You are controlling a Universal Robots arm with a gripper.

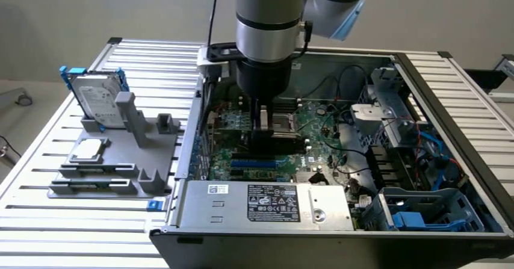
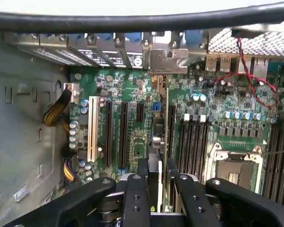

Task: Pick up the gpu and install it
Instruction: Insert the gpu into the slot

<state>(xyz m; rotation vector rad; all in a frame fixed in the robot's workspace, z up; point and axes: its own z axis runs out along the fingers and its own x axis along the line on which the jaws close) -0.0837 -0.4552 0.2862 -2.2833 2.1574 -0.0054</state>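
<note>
Between the jaws, clamped on its two faces, the gpu (image 2: 157,139) stands on edge, its silvery bracket (image 2: 169,60) up against the rear slot covers. The gripper (image 2: 156,163) holds it low over the motherboard (image 2: 132,94), near the black slots (image 2: 123,135); whether it is seated cannot be told. Around them is the open case (image 1: 437,82). On the exterior view's left, a grey fixture (image 1: 120,160) carries a hard drive (image 1: 96,103).

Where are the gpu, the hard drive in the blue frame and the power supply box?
gpu (image 1: 280,141): exterior view, its black cooler.
hard drive (image 1: 98,103): exterior view, middle of its silver face.
power supply box (image 1: 273,203): exterior view, the dark label on top.
</note>
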